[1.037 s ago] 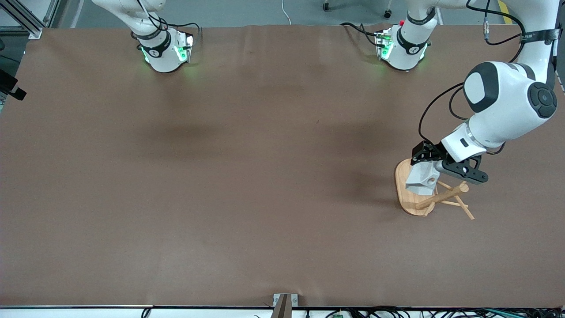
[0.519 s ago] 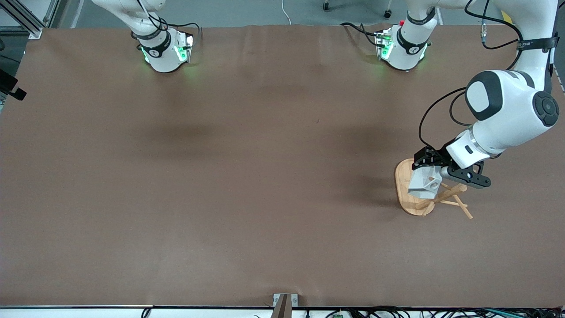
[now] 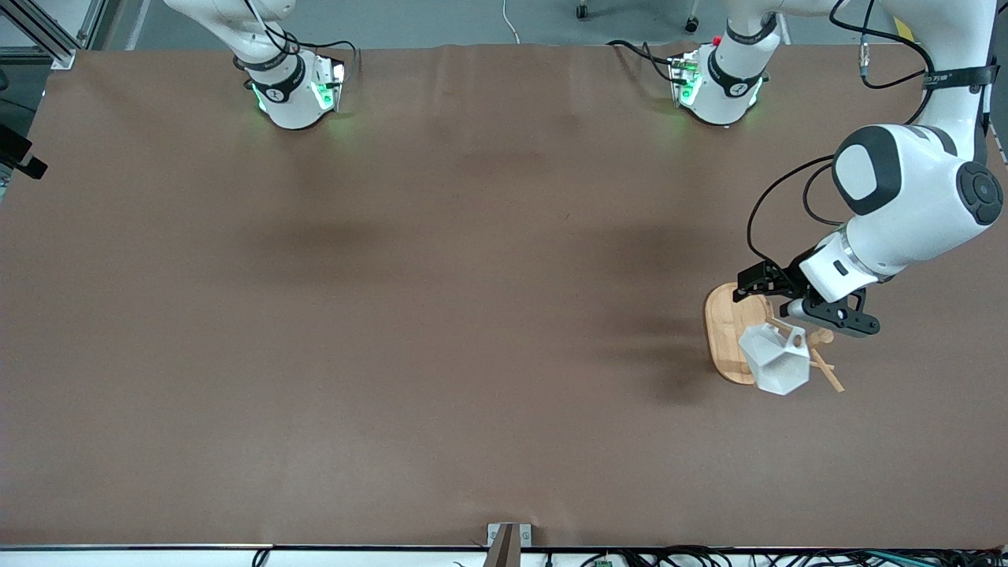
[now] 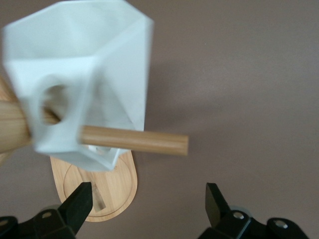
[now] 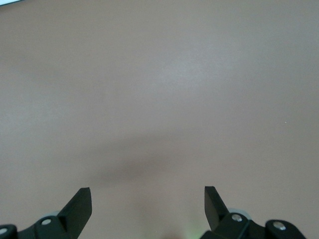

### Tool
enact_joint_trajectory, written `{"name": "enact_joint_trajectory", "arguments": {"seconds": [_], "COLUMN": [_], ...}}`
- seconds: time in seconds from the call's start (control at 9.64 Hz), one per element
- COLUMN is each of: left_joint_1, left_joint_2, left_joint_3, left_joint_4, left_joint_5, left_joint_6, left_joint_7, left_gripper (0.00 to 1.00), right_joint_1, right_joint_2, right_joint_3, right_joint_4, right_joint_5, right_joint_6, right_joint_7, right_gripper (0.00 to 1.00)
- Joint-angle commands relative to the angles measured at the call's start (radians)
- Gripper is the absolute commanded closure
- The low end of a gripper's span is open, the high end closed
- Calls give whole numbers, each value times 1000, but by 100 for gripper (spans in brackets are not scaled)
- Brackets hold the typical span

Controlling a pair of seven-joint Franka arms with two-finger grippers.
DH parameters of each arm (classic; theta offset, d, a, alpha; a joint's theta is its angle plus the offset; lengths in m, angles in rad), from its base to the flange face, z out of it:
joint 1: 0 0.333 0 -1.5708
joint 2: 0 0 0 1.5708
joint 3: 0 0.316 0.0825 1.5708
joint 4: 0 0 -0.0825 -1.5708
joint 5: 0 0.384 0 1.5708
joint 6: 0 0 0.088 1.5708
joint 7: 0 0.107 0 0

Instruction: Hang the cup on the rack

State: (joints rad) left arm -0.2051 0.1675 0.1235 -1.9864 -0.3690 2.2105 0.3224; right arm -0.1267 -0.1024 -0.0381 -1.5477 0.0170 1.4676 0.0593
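The white faceted cup (image 3: 776, 361) hangs by its handle hole on a peg of the bamboo rack (image 3: 720, 324), near the left arm's end of the table. In the left wrist view the peg (image 4: 134, 141) passes through the round hole of the cup (image 4: 84, 74), above the rack's oval base (image 4: 117, 186). My left gripper (image 3: 787, 305) is open and empty just above the rack, apart from the cup; it also shows in the left wrist view (image 4: 147, 199). My right gripper (image 5: 147, 199) is open and empty over bare table, out of the front view.
The brown table cover (image 3: 441, 299) spans the whole table. The two arm bases (image 3: 291, 90) (image 3: 717, 83) stand along the edge farthest from the front camera. The left arm's elbow (image 3: 906, 197) hangs over the table's end beside the rack.
My left gripper has opened and let go of the cup. The cup has swung down and now hangs from the peg, lower and turned toward the front camera.
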Motion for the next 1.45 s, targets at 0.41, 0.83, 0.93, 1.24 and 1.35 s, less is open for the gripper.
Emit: {"name": "enact_joint_trajectory", "arguments": {"seconds": [0.41,0.83,0.93,1.24,1.35], "left_joint_1": [67,123,174,271,279], "left_joint_2": [-74,-112,-143,-209,-235], "left_joint_3": [-1,-97,-151,-272,-280], "left_joint_4": [283,471,462,404,376], "left_joint_5": [192,341,335,334,343], "left_joint_6": [-472,-641,-656,-684,-678], "left_joint_7": [-235,-181,-218,-318,-319], "left_gripper": [0,0,0,0,0], "right_joint_1": [4,-2,-1,-5,-1], "right_joint_2": [4,33,59,104,104], "right_joint_3": [-2,-3,-3,-3,-5], "right_joint_4": [11,31,66,120,120], "right_joint_5": [9,0,1,-6,-3], "right_joint_6": [-9,-4,-7,-33,-33], "right_joint_7": [20,17,19,22,25], "right_gripper": [0,0,0,0,0]}}
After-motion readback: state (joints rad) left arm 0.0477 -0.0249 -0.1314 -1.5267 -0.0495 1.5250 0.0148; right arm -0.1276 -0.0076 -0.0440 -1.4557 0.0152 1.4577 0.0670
